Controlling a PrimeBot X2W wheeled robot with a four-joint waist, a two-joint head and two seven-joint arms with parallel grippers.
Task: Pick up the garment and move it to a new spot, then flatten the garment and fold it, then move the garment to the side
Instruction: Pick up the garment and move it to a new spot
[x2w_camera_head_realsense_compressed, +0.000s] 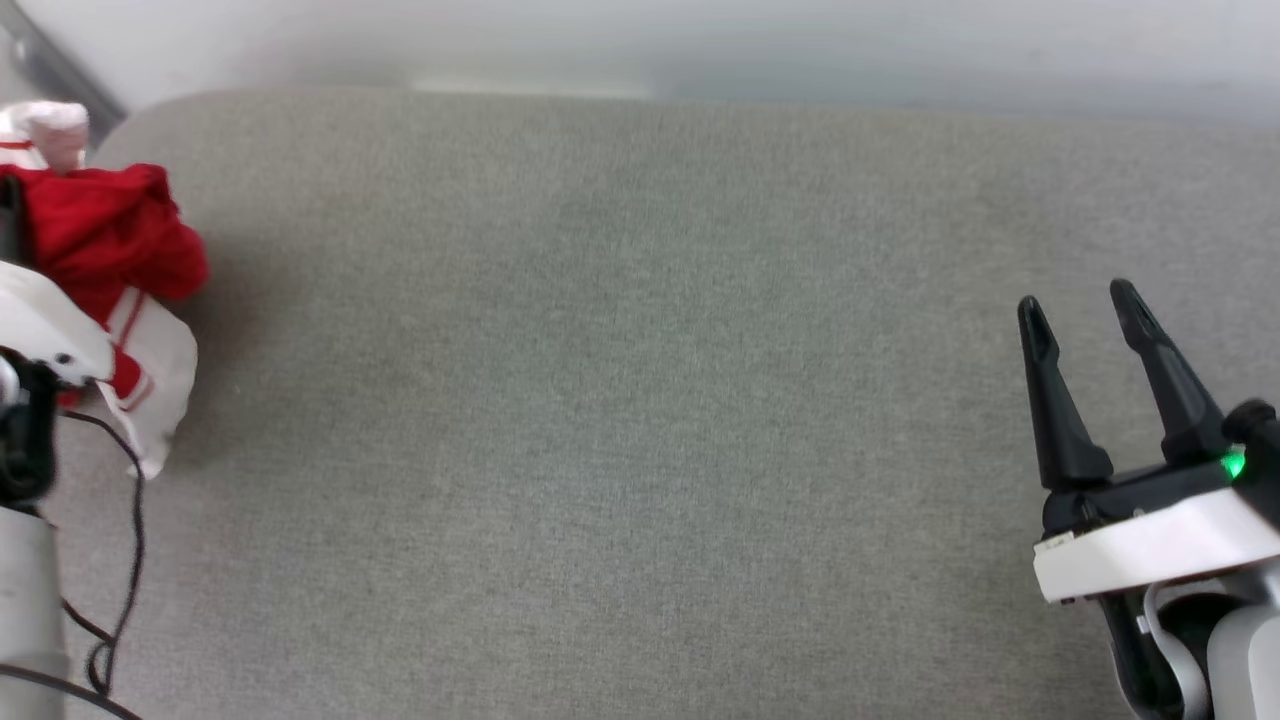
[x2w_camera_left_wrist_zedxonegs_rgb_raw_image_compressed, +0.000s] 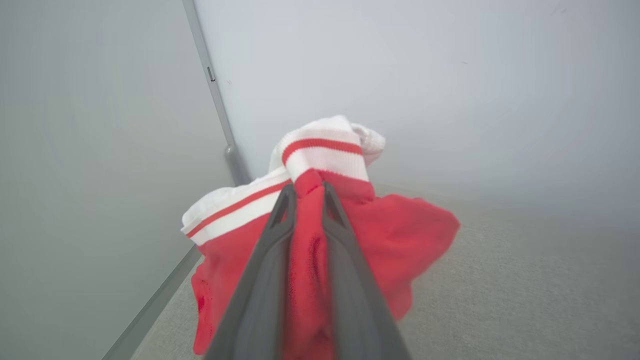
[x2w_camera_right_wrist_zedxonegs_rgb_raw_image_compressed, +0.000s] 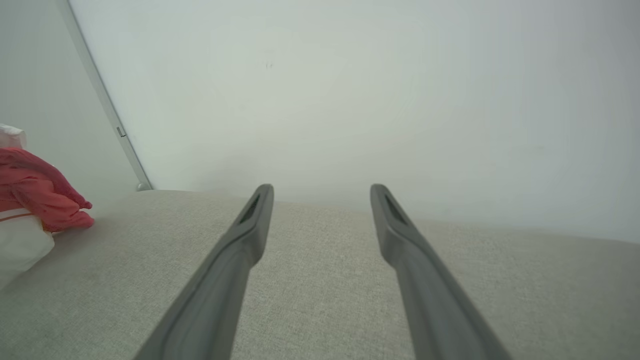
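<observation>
The garment, bright red with white panels and thin red stripe trim, hangs bunched at the far left edge of the head view, over the grey surface. In the left wrist view my left gripper is shut on a red fold of the garment, whose white striped band sticks out past the fingertips. The white left wrist housing covers part of the cloth in the head view. My right gripper stands open at the lower right with nothing between its fingers. The garment also appears at the left edge of the right wrist view.
A wide grey fabric-covered surface spreads across the middle. Pale walls rise behind it, with a metal corner strip at the left. A black cable hangs by the left arm.
</observation>
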